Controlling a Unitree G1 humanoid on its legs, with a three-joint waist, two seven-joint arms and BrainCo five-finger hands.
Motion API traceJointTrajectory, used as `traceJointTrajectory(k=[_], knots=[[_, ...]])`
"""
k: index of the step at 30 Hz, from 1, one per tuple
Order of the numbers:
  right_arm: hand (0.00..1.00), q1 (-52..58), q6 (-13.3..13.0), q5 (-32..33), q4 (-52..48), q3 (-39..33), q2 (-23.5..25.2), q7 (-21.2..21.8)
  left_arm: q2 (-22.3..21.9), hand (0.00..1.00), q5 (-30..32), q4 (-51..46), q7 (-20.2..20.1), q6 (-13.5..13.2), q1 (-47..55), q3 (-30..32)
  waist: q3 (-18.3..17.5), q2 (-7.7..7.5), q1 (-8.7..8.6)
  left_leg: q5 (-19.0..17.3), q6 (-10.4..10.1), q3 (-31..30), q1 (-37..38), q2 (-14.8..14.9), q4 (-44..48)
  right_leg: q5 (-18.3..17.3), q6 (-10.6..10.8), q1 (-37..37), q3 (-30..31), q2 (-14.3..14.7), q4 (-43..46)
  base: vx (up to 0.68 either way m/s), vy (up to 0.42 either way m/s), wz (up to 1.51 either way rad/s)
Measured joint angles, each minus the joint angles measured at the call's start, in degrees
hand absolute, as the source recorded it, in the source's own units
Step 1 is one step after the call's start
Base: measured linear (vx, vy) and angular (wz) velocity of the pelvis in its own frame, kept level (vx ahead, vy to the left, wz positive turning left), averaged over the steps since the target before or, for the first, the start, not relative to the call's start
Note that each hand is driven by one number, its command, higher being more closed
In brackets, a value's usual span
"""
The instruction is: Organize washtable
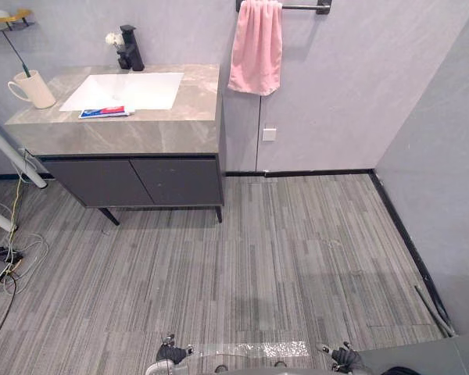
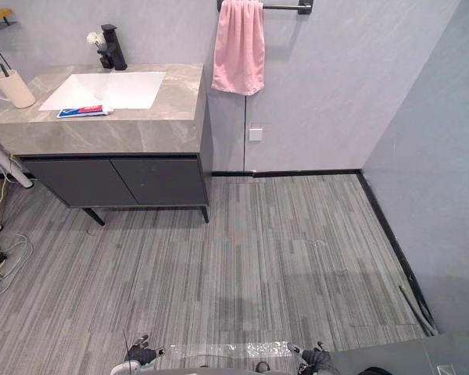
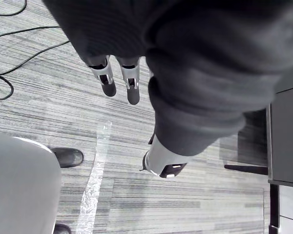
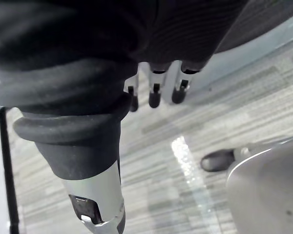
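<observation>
- Washtable (image 1: pixel 141 133) stands far left against the wall, well apart from the robot. On its grey top a toothpaste tube (image 1: pixel 104 112) lies just beside the near rim of the white basin (image 1: pixel 125 90), and a cream cup (image 1: pixel 35 88) stands at the left edge.
- A black faucet (image 1: pixel 130 48) rises behind the basin. A pink towel (image 1: pixel 256 47) hangs on a rail to the right of the top.
- Left hand (image 3: pixel 106 78) and right hand (image 4: pixel 155 92) hang low over the floor, fingers straight and loose, with nothing in them.
- The step in hand seems to be the approach: it is best to walk to the cabinet front and stop square to it before raising any arm.
- The floor between is wide and bare. Cables (image 1: pixel 12 250) lie at the left and a wall closes the right, so the middle path looks safest.
</observation>
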Motion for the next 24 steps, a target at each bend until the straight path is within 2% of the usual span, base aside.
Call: traceJointTrajectory(k=[5, 13, 16, 21, 22, 23, 24], knots=[[0.00, -0.63, 0.01, -0.02, 1.21, 0.24, 0.02, 0.91, 0.13, 0.00, 0.24, 0.41, -0.50, 0.08, -0.42, -0.82, -0.10, -0.64, -0.03, -0.01, 0.00, 0.01, -0.12, -0.04, -0.03, -0.01, 0.02, 0.17, 0.15, 0.02, -0.60, 0.03, -0.030, -0.02], [0.00, -0.82, 0.01, 0.03, 1.19, 0.32, 0.06, 1.15, 0.06, 0.00, 0.31, 0.41, -0.49, 0.30, -0.75, -2.69, 0.04, -0.43, -0.31, -0.13, -0.14, 0.22, -0.92, 0.10, 0.48, -0.46, -0.35, -0.60, 0.27, 0.07, 0.24, 0.00, -0.003, 0.00], [0.00, -1.08, 0.00, 0.07, 1.16, 0.29, 0.06, 1.15, -0.03, 0.00, 0.31, 0.31, -0.47, 0.71, -0.94, -2.68, 0.25, -0.16, -0.36, -1.47, -0.94, 0.95, -2.27, 0.62, 2.75, -2.19, -0.78, -2.58, 0.52, 0.37, 3.66, -0.05, -0.041, -0.06], [0.00, -0.92, -0.08, 0.93, -0.15, 0.35, 0.50, 1.15, -0.44, 0.00, 0.27, -0.12, -0.48, 0.97, -1.91, -2.07, 1.62, 0.68, -0.29, -8.91, -3.04, 1.76, -6.41, 3.68, 14.64, -8.17, -2.55, -4.79, 0.83, 2.03, 11.47, 0.00, -0.077, -0.12], [0.00, -0.32, -0.11, 1.65, -1.48, 0.95, 1.10, 1.14, -0.36, 0.00, 0.29, -0.89, -0.53, 1.04, -1.88, -1.80, 1.57, -0.16, -0.19, -9.84, -4.09, 2.21, -7.73, 4.67, 19.84, -9.53, -3.02, -5.29, 0.90, 2.38, 12.67, 0.11, -0.102, -0.08], [0.00, 0.06, -0.13, 1.90, -2.42, 1.26, 1.37, 1.07, -0.27, 0.00, 0.29, -2.47, -0.53, 1.05, -1.87, -1.55, 2.46, 0.16, -0.30, -9.79, -4.39, 3.82, -11.71, 5.74, 28.36, -10.19, -3.69, -5.39, 1.15, 2.33, 13.45, 0.12, -0.118, -0.09], [0.00, 0.12, -0.09, 1.91, -2.87, 1.29, 1.37, 1.10, -0.56, 0.00, 0.29, -3.37, -0.53, 1.05, -1.92, -1.22, 2.53, -0.60, -0.22, -9.54, -4.69, 4.55, -13.53, 6.53, 33.05, -10.42, -3.93, -5.12, 1.29, 2.35, 13.58, 0.12, -0.130, -0.19]])
